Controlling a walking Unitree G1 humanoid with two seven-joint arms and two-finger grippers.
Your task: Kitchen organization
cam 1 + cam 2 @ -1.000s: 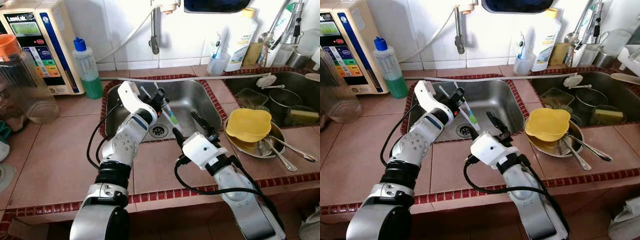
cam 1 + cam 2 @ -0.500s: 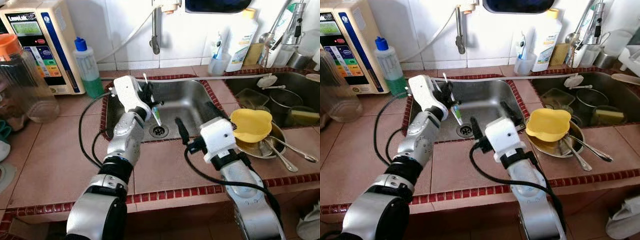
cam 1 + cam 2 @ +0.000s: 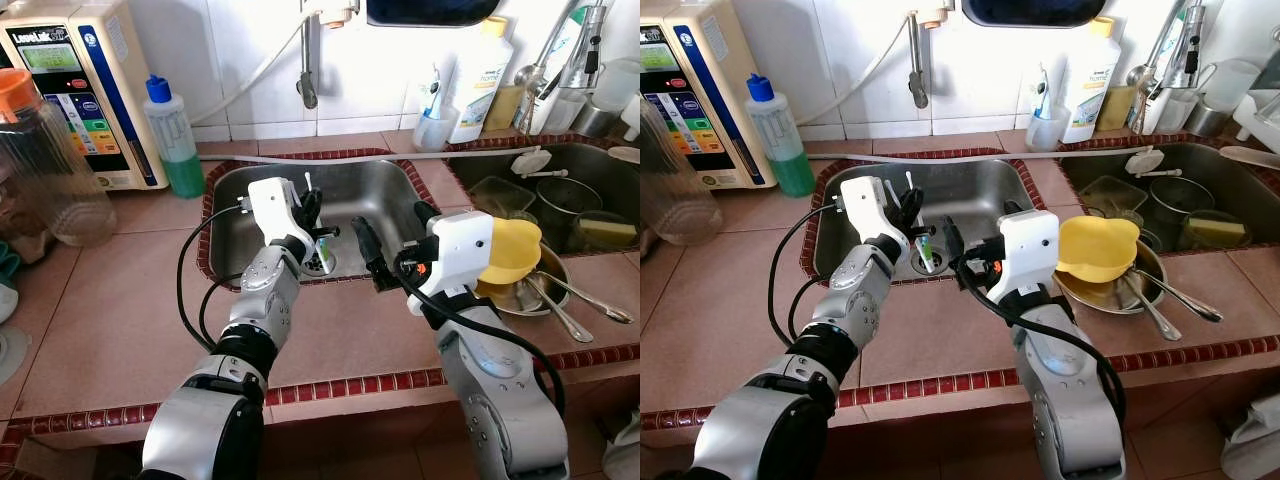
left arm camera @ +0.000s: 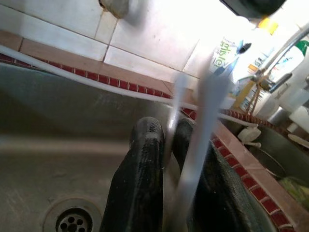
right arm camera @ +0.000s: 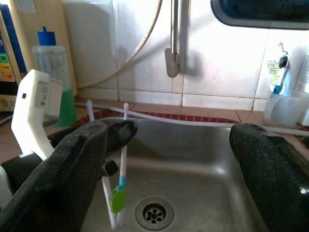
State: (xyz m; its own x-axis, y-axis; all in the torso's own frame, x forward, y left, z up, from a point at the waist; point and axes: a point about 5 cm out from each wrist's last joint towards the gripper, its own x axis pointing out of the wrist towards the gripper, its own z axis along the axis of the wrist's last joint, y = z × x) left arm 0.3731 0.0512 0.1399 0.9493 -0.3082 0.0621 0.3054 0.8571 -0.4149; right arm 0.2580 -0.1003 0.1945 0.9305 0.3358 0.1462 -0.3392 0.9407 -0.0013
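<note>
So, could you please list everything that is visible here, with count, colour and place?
left sink: one, steel, centre of counter
right sink: one, steel, far right, holds dishes
toothbrushes: two, white, one green head, over left sink
bowl: one, yellow, on pan
pan: one, metal, right of left sink
spoons: two, metal, on pan
green bottle: one, blue cap, left of left sink
white bottle: one, at wall
cup: one, clear, at wall
machine: one, cream, far left
jug: one, clear, orange lid, far left
hose: one, white, behind sinks
left gripper: shut on toothbrushes
right gripper: open, beside them
</note>
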